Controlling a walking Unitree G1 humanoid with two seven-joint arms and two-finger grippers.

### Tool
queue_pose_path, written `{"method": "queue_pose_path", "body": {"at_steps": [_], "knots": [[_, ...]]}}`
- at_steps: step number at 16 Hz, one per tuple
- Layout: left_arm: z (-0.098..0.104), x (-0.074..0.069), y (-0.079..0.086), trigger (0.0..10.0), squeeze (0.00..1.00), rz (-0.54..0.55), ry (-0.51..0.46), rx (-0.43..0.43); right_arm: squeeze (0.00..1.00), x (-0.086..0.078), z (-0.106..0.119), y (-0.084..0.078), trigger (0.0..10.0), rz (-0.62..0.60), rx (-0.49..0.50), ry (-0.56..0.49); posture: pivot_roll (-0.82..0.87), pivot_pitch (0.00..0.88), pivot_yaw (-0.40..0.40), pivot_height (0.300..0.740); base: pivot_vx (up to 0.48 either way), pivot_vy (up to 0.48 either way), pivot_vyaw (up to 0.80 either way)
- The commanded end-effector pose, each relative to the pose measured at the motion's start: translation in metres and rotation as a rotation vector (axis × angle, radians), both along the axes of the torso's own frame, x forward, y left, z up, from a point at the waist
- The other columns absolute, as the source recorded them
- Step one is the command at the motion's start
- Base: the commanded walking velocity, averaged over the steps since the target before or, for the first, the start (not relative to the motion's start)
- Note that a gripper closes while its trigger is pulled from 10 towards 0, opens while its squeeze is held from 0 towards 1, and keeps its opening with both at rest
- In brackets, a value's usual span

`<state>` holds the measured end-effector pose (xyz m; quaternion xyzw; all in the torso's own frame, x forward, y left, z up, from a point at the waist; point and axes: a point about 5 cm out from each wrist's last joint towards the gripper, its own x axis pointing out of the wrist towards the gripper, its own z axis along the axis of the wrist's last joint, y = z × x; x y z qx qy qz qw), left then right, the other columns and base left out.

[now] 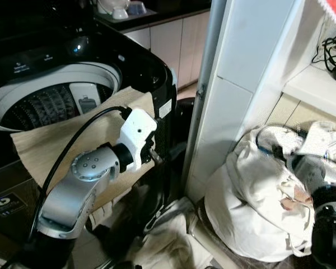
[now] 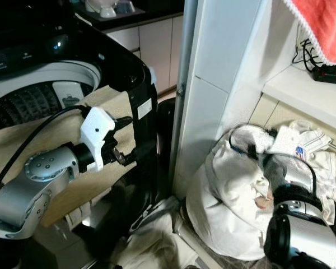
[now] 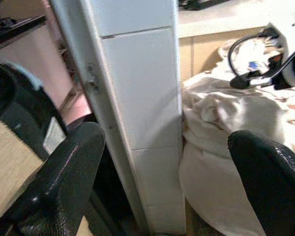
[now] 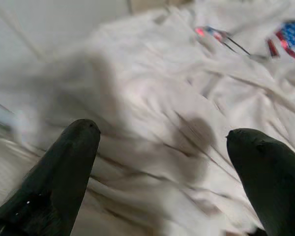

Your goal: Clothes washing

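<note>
Just below the right tool (image 4: 162,147) | white laundry pile (image 1: 252,207), fingers spread wide for a grab | left tool (image 3: 162,162) gaping, empty, parked beside washer (image 1: 56,95), whose drum is open to receive clothes

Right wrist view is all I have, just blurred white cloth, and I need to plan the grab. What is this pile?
Observer: A heap of white laundry on the floor beside a tiled pillar; the right end effector is open over it.
Operator: Where is the washer?
Observer: The washing machine stands on the pillar's far side, to the robot's left, lid up.
Operator: And the other arm?
Observer: The left end effector is open, raised in front of the washer over a beige cloth.
</note>
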<state>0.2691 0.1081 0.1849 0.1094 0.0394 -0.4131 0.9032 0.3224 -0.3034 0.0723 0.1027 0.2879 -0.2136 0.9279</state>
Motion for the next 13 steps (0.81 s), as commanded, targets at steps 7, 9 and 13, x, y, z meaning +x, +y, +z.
{"method": "queue_pose_path", "body": {"at_steps": [7, 9, 13], "knots": [[0.015, -0.016, 0.007, 10.0, 0.0, -0.056, 0.007, -0.008, 0.0, -0.009, 0.009, -0.031, 10.0, -0.074, -0.218, 0.043, 0.13, 0.078, 0.031, 0.74, 0.0, 0.0, 0.0], [0.021, -0.014, 0.006, 10.0, 0.0, -0.026, -0.028, -0.038, 0.0, -0.01, 0.01, -0.034, 10.0, -0.094, -0.225, 0.03, 0.14, 0.104, 0.036, 0.74, 0.0, 0.0, 0.0], [0.029, -0.014, 0.008, 10.0, 0.0, -0.013, -0.025, -0.053, 0.0, -0.017, 0.006, -0.04, 10.0, -0.121, -0.242, 0.05, 0.18, 0.187, 0.057, 0.74, 0.0, 0.0, 0.0]]}}
